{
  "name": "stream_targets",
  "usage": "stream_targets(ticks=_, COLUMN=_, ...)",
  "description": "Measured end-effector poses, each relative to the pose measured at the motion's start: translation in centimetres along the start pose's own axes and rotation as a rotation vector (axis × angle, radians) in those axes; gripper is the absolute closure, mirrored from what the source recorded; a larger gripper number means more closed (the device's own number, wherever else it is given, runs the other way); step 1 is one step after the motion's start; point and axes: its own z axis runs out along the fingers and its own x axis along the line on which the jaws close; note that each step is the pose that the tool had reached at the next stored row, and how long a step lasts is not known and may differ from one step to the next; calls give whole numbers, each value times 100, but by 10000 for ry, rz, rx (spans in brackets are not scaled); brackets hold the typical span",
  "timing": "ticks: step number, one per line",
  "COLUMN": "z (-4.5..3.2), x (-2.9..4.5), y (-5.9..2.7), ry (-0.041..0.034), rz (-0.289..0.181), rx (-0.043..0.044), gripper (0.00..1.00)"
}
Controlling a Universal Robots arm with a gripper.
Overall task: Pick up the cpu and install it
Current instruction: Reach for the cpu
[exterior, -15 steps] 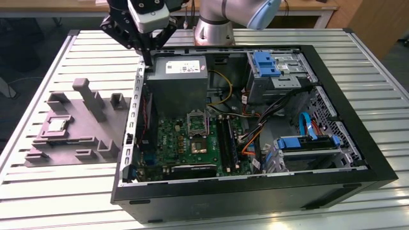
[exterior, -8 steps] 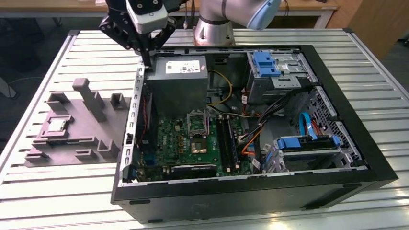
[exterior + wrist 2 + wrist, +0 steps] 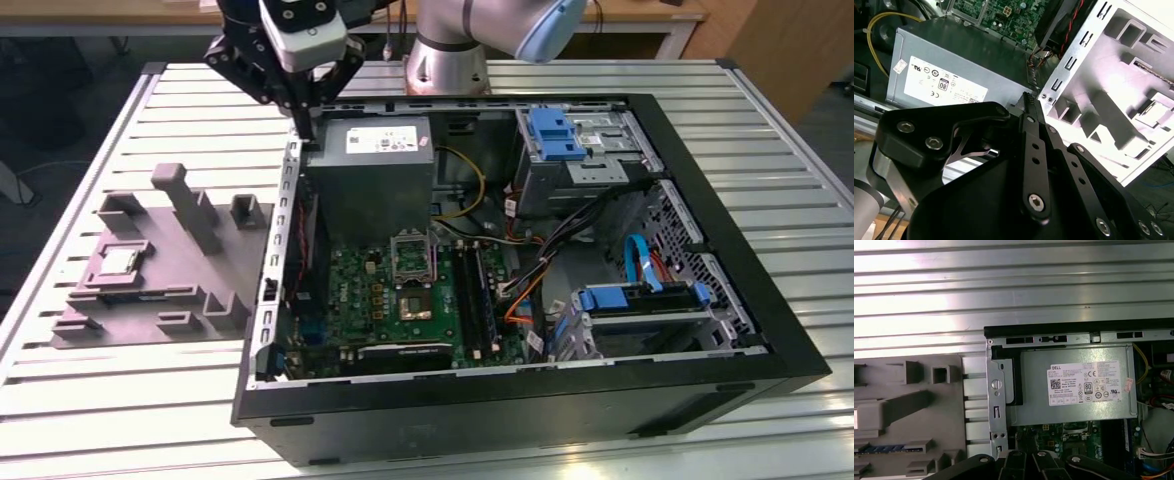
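**cpu (image 3: 118,262) sits in its tray; the gripper is over the case corner**

The cpu lies flat in a square recess of the grey fixture tray (image 3: 150,300). The tray rests on the slatted table (image 3: 134,410), at the exterior view's left of the open computer case (image 3: 534,405). Nothing is touching the chip. The gripper (image 3: 308,140) hangs well apart from it, above the case's far corner just beside the power supply (image 3: 380,180). Its fingers are drawn together with nothing between them, and the second wrist view shows the same, with the two fingers meeting at the gripper's (image 3: 1028,98) tip. On the board, the socket (image 3: 412,252) stands bare, so the install is not yet done.

The step in hand looks like the approach for the pick.

- **Clearance:** The arm needs to pass over the case's side wall with room to spare and line up squarely over the recess.
- **Obstacles:** Upright posts stand on the tray near the chip, so a straight vertical descent is probably safer than a slanted one.
- **Fingers:** They would have to spread wider than the chip before they reach it, then close on two opposite edges.
- **Handling:** The part is thin and flat, so a light, level hold matters, since a tilted grip may drag it against the recess walls.
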Motion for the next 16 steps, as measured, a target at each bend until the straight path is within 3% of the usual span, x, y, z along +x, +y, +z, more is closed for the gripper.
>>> stream_targets(ticks=16, z=19, x=60, y=-5, ry=-1, rz=-1, rx=-1, gripper=89)
